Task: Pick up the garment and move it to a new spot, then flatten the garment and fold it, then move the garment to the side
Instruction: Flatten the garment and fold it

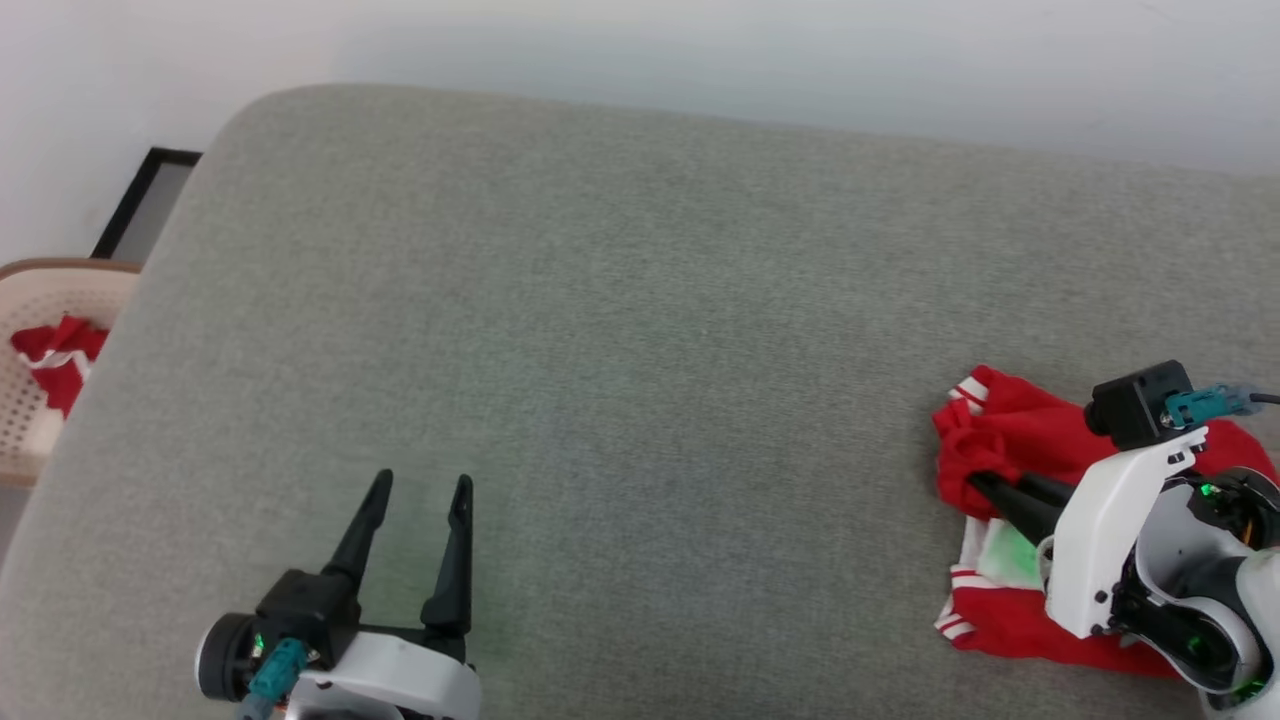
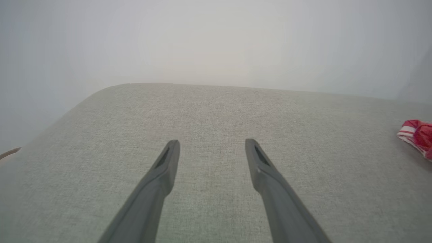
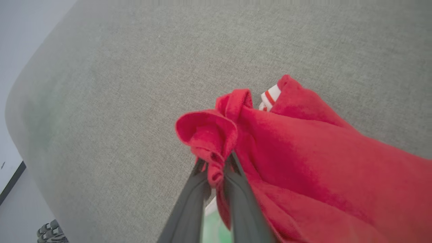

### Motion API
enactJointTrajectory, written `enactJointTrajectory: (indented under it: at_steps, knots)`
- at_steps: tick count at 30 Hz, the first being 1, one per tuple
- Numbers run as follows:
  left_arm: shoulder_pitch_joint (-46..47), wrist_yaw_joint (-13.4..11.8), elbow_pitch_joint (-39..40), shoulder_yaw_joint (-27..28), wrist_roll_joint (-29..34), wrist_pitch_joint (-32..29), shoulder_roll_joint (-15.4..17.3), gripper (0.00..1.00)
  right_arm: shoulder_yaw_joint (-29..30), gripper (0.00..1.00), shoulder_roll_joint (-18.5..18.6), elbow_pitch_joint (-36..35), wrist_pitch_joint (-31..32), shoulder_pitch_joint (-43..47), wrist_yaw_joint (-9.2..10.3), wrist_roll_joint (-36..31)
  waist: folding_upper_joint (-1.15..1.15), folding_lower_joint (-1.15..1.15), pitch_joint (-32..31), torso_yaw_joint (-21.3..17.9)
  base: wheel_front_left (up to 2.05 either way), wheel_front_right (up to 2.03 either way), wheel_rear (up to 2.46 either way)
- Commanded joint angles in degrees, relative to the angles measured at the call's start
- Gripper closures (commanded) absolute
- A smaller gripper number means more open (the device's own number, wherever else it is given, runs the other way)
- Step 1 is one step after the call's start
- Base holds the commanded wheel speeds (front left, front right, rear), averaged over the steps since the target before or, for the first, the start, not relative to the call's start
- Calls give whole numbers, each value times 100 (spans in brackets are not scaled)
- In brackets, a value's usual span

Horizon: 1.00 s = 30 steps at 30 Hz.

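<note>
1. Cushion: a wide grey fabric surface with a rounded far-left corner. It spans most of the head view and lies under both grippers in the wrist views. A pale wall stands behind it.
2. Garment: a crumpled red heap at the cushion's right side, near the front edge. White double-stripe trim shows at its far corner and along its near-left hem, and a white patch in the middle is tinted green. In the left wrist view its striped edge shows at the far right. In the right wrist view it spreads from the centre to the lower right.
3. Right gripper: its white arm reaches over the garment from the lower right. The jaws are clenched on a bunched fold at the heap's left edge. In the right wrist view red cloth is pinched between the two fingers and curls over their tips.
4. Left gripper: at the lower left, well apart from the garment. The jaws are spread wide with nothing between them, above bare cushion.
5. Basket: beige and perforated, off the cushion's left edge.
6. Scrap: small, red with white trim, lying in the basket.
</note>
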<state>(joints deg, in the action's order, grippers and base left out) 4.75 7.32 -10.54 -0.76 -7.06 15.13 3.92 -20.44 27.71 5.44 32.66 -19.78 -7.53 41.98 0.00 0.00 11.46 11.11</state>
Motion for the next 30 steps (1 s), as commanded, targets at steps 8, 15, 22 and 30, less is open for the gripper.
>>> enactJointTrajectory:
  at_steps: [8, 15, 22, 30]
  knots:
    - [15, 19, -219, 58, -133, -3, 78, 0, 284, 0, -215, 110, -387, -170, 9, 241, 0, 0, -279, -471, 0, 0, 0]
    - [11, 20, -390, -15, -250, -4, 80, 0, 173, 0, 66, 430, -1288, -1, 9, 584, 0, 0, -571, -842, 0, 0, 0]
    - [-250, 20, -512, 124, -372, -3, 111, 0, 126, 0, 135, 1232, -2888, -10, 9, 561, 0, 0, -880, -1255, 0, 0, 0]
    - [-546, 20, -512, 331, -345, -3, 101, 0, -211, 0, -164, 1804, -4170, 16, 9, 346, 0, 0, -1116, -1568, 0, 0, 0]
